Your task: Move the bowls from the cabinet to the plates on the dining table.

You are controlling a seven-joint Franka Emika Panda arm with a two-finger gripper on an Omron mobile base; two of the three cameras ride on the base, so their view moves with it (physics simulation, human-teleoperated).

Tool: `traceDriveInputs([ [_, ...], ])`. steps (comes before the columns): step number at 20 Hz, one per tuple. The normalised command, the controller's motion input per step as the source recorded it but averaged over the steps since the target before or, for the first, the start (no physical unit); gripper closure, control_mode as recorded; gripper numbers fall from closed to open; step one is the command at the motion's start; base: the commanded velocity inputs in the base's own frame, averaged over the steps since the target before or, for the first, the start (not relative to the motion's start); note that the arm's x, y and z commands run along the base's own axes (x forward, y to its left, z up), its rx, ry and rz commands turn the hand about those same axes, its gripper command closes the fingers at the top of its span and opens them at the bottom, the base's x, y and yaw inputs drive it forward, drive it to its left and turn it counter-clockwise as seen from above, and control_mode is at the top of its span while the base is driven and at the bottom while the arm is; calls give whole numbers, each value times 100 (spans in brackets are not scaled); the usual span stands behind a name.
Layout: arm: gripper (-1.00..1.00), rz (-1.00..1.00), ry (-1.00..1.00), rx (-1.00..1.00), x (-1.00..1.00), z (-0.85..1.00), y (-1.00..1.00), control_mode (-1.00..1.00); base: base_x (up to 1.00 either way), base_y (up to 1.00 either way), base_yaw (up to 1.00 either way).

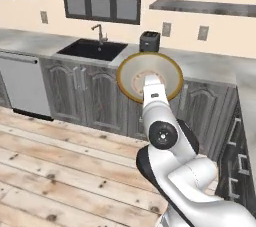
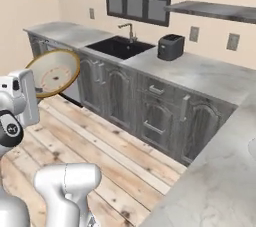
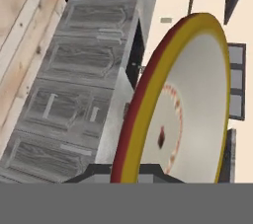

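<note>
No readable text, labels, brands or numbers are showing anywhere. The round tan bowl with golden-brown rim (image 3: 192,109) is carrying only a faint red dotted ring pattern and a dark red mark at the centre inside, not lettering; the small black toaster (image 2: 170,47) is showing only a small pale mark, too small to read.

We cannot see the gripper's fingertips: the round tan bowl with the golden-brown rim (image 1: 162,73) hides them, and its lower edge (image 3: 148,134) is cut off in the hand view.
</note>
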Motion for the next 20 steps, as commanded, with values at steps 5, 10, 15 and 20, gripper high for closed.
traceDriveInputs([
  [5,100,0,0,0,0,0,0,100,71,41,-39],
  [10,100,0,0,0,0,0,0,100,79,43,-40],
  [15,100,0,0,0,0,0,0,100,56,50,-40],
  [20,100,0,0,0,0,0,0,100,38,32,-54],
])
